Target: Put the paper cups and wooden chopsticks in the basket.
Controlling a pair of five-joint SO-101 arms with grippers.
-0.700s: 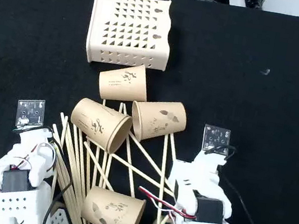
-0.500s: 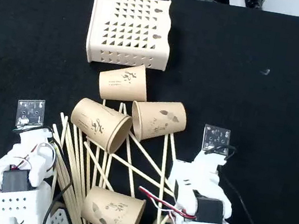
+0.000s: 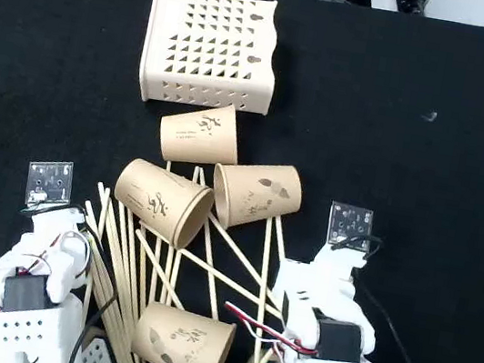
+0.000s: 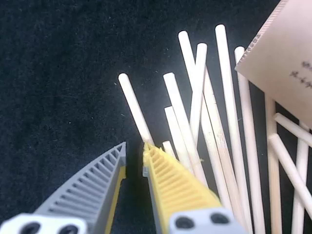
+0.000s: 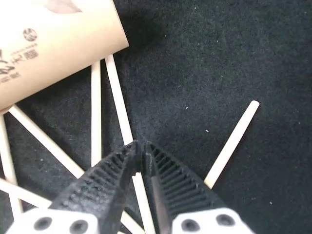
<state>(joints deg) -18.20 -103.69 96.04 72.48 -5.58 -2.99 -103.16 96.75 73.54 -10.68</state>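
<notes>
Nothing has gone in yet, by the look of it; the basket (image 3: 209, 50) sits at the far side of the worktop (image 3: 394, 150), and four paper cups (image 3: 199, 135) lie on their sides between it and the arms, on and among the scattered wooden chopsticks (image 3: 132, 265); the left hand (image 4: 134, 151) hangs above some stick ends, fingers drawn nearly together round nothing; the right hand (image 5: 141, 152) is clenched empty over one stick; the whole job is left to do, I'd judge.
</notes>
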